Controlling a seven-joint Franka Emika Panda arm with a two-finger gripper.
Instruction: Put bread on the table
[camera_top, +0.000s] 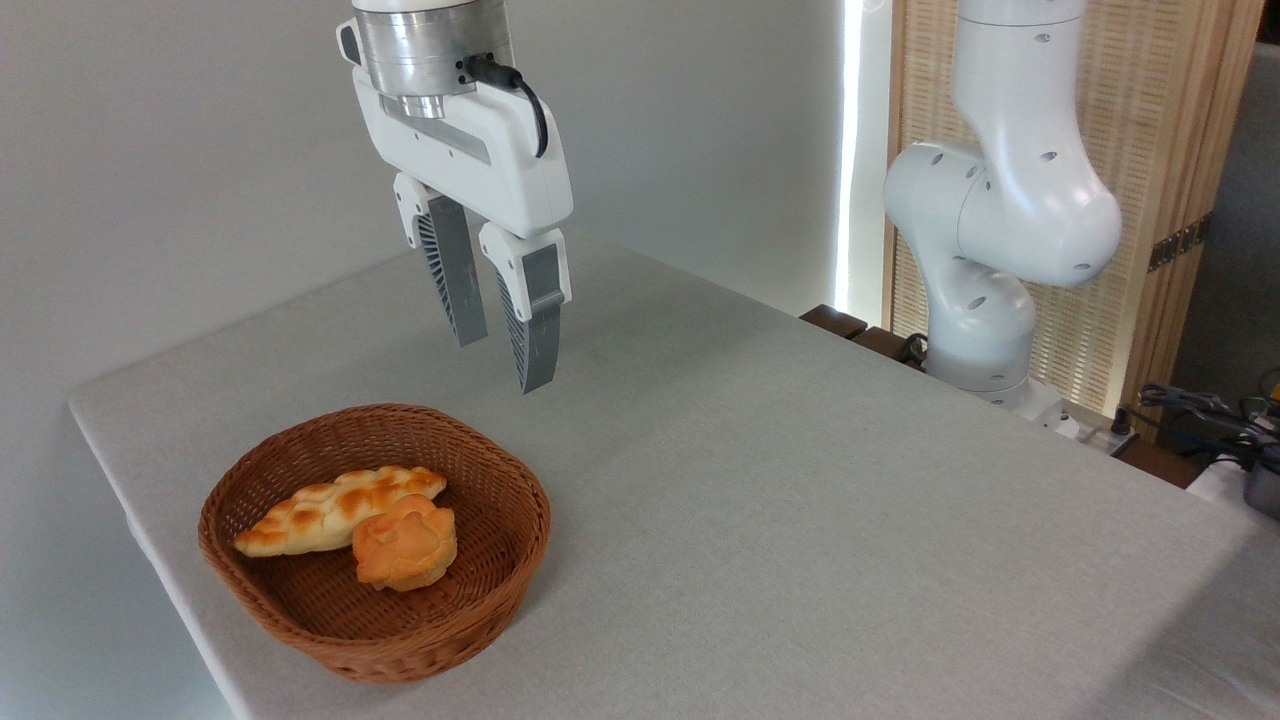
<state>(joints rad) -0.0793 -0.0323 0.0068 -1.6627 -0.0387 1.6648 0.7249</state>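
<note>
Bread, the small roundish orange bun with a lumpy knotted top (405, 543), is sitting inside the brown woven wicker basket (300, 600) at lower left of the frame, on the basket floor toward its right side. It is touching the longer pale golden braided loaf (335, 508), which is lying just behind and left of it, angled from lower left to upper right. Basket is resting on the large rectangular bench with a light grey cloth-like matte surface (800, 500), near the bench's left edge.

White two-finger tool with grey ribbed fingers (500, 365) is hanging in the upper left of the frame, above the basket's far rim and clear of it. Its fingers are standing apart with an empty gap between them, gripping nothing, tips pointing down and slightly right. Not touching bun, loaf or basket.

White arm base and lower joints (1000, 220) are standing at upper right of the frame, beyond the bench's far edge, in front of a pale wooden slatted panel (1170, 150). Dark cables and small hardware (1200, 410) are lying at the right edge; detail too small to tell.
</note>
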